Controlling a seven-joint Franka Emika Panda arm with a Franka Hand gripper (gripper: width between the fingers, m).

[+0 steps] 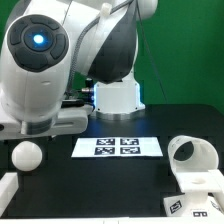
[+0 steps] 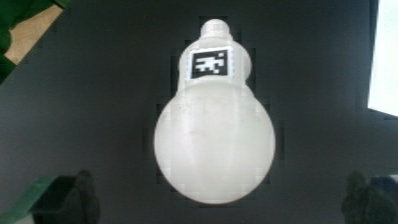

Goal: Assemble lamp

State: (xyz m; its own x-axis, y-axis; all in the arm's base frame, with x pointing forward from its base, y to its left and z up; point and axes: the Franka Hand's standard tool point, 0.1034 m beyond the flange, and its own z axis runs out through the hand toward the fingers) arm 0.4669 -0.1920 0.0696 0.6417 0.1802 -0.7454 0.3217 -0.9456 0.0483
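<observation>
The white bulb [image 2: 214,140] lies on its side on the black table, with a tag on its narrow neck. Its round head points toward my gripper [image 2: 214,200]. The gripper's dark fingers [image 2: 63,198] stand wide apart, one on each side of the head, and touch nothing. In the exterior view the bulb [image 1: 26,156] lies at the left, just below the arm's hand. The fingers themselves are hidden there. The cone shade [image 1: 190,154] lies on its side at the right. A white tagged block, the base [image 1: 207,186], sits just in front of it.
The marker board [image 1: 118,147] lies flat in the middle of the table, and its edge shows in the wrist view [image 2: 384,80]. The robot's white pedestal [image 1: 117,97] stands behind it. A white piece [image 1: 5,187] sits at the front left edge. A green backdrop is behind.
</observation>
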